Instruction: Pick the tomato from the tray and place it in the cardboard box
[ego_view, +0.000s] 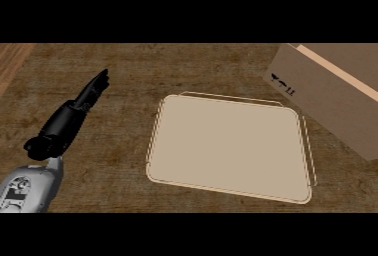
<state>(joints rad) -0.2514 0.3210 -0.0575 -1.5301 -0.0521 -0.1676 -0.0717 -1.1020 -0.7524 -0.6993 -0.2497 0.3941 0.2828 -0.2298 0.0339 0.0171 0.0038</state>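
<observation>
A dark, worn wooden counter (111, 190) fills the view. At centre lies the beige tray (229, 147), its surface bare. At two o'clock stands the cardboard box (332, 95). At nine o'clock the left hand (85, 100) rests, fingers straight, holding nothing. I cannot see the tomato.

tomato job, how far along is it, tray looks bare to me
How far along cannot be told: the tray holds no tomato, and none lies on the counter. Whether it landed in the cardboard box cannot be told, since the box's inside is hidden. In hand: nothing; the left hand rests at the left with straight fingers. The right hand is out of view, so it might hold the tomato.
</observation>
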